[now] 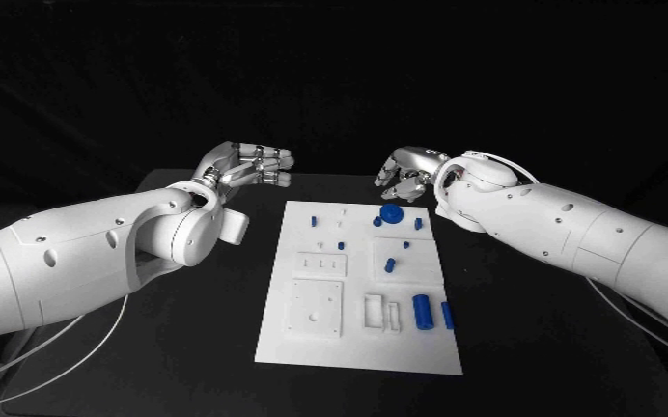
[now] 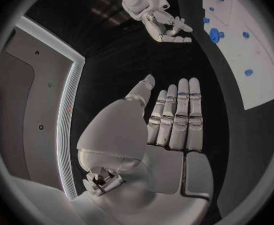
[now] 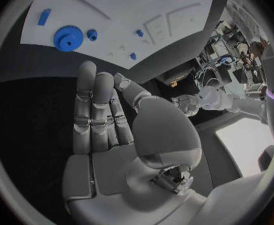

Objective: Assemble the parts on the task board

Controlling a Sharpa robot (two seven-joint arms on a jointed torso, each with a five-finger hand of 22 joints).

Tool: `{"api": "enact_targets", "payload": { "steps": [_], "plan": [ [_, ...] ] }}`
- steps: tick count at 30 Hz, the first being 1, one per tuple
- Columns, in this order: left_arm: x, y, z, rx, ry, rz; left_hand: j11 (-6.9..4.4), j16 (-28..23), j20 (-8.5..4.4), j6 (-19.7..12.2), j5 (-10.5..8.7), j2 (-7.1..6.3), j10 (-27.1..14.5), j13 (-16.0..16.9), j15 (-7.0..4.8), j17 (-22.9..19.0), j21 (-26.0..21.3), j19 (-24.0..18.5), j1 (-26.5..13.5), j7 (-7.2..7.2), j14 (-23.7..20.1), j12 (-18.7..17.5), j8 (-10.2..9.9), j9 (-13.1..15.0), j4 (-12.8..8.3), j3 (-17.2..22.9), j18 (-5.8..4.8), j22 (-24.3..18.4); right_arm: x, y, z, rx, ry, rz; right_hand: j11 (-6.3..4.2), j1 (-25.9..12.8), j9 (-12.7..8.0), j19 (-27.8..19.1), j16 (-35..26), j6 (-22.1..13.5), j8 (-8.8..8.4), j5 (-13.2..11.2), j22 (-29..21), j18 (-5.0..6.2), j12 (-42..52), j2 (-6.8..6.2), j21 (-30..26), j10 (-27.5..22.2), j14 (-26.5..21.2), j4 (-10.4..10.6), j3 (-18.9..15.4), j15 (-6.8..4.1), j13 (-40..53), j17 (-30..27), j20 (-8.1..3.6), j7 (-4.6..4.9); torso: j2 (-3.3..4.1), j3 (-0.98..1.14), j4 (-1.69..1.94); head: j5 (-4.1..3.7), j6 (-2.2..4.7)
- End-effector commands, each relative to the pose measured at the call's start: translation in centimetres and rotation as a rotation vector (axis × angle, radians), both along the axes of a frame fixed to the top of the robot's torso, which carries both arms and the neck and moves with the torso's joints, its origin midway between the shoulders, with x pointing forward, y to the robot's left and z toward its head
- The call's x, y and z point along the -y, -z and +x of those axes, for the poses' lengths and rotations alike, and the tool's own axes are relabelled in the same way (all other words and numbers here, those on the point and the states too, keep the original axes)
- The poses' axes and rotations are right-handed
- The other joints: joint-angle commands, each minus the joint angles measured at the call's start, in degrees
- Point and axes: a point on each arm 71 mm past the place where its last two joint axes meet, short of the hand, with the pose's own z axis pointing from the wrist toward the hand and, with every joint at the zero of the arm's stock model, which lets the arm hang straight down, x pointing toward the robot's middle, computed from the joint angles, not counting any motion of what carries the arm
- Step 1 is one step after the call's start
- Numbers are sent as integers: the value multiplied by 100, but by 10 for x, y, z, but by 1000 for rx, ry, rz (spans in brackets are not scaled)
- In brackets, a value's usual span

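The robot's left hand (image 1: pixel 251 165) hovers over the black table (image 1: pixel 195 340) beyond the far left corner of the task board (image 1: pixel 355 340), its jointed silver fingers (image 2: pixel 182 117) stretched out flat side by side and holding nothing. The board — a smooth white rectangular plate — lies in the middle of the table between the two glossy white arms. Small blue parts sit on it: a round toothed gear (image 1: pixel 393 212) at the far end with a stubby block (image 1: pixel 418 223) just beside it, small pegs (image 1: pixel 316 219) to their left, a short cylinder (image 1: pixel 391 264) on a flat square plate near the middle, and a thicker cylinder (image 1: pixel 421 308) and a slim bar (image 1: pixel 447 315) standing side by side near the right edge at the near end. The right hand (image 1: pixel 408 171) hangs just beyond the board's far right corner, near the gear — its metal fingers (image 3: pixel 94 110) bent, close together and empty.
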Motion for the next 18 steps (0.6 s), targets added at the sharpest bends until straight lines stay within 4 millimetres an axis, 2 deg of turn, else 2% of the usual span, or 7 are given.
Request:
{"api": "enact_targets", "payload": {
  "steps": [1, 2, 4, 6, 9, 13, 18],
  "plan": [
    [7, -7, -3, 36, 49, 5, 18, -24, 18, 26, -36, 11, 5, 5, -8, 7, -16, 17, -31, 5, 60, 5, 10, -4, -44, -10, -19, -6, -1, -1, 2, 57, 15, -92, -9, 35, -10, 26, 52, -65, -15, 25, 27, 57, 21, -69, 7, -100, -32, -1, -99, -4, 3, -21, -5, -7, 111, 1, 64, -18, 98],
    [8, -8, -3, 38, 52, 4, 18, -25, 18, 25, -36, 11, 4, 5, -7, 7, -16, 18, -32, 6, 61, 5, 10, -4, -45, -11, -19, -6, -1, 0, 2, 59, 15, -97, -14, 46, -10, 33, 62, -78, -15, 25, 36, 55, 21, -71, -8, -122, -36, 0, -141, -10, 3, -33, -6, -18, 128, 4, 74, -28, 92],
    [10, -11, -4, 43, 58, 1, 22, -34, 18, 13, -41, 8, -8, 5, -6, 6, -18, 21, -38, 10, 64, 6, 10, -4, -46, -20, -19, -11, -2, 0, 3, 62, 18, -109, -18, 55, -11, 45, 74, -107, -16, 99, 48, 47, 20, -104, -30, -149, -39, -6, -212, -20, 3, -49, -12, -20, 150, 5, 85, -44, 21],
    [12, -14, -4, 48, 64, -2, 27, -41, 21, 0, -52, 4, -24, 5, -3, 5, -22, 21, -46, 15, 64, 4, 8, -5, -43, -31, -21, -16, -2, 1, 4, 63, 20, -120, -47, 67, -11, 63, 80, -166, -16, 422, 62, 21, 23, -194, -38, -259, -34, -5, -296, -76, 3, -62, -43, -59, 174, 3, 97, -55, 42],
    [13, -17, -4, 53, 68, -5, 33, -54, 25, -14, -58, 10, -43, 6, 0, 7, -32, 27, -44, 18, 69, 7, 11, -4, -47, -52, -20, -29, -1, 2, 5, 61, 22, -129, -65, 94, -11, 93, 101, -196, -14, 531, 79, -41, 23, -200, -58, -328, -16, 2, -427, -109, 2, -79, -88, -81, 209, 3, 116, -65, 47],
    [14, -22, -4, 60, 71, -9, 38, -57, 25, -29, -62, 10, -63, 6, 0, 8, -37, 33, -50, 23, 76, 8, 11, -4, -44, -71, -19, -36, -2, 4, 6, 59, 21, -151, -86, 168, -12, 188, 201, -203, -16, 565, 96, -124, 21, -109, -215, -340, -29, -14, -711, -125, 2, -153, -134, -96, 255, 7, 133, -91, 59],
    [12, -25, -4, 65, 69, -10, 44, -77, 30, -37, -65, 26, -78, 6, 5, 8, -60, 51, -54, 27, 78, 6, 12, -4, -37, -135, -18, -69, -2, 6, 6, 47, 20, -166, -95, 129, -11, 264, 337, -208, -16, 752, 188, -110, 21, -136, -271, -343, 1, -9, -688, -81, 2, -194, -96, -101, 296, 15, 129, -167, -9]
  ]
}}
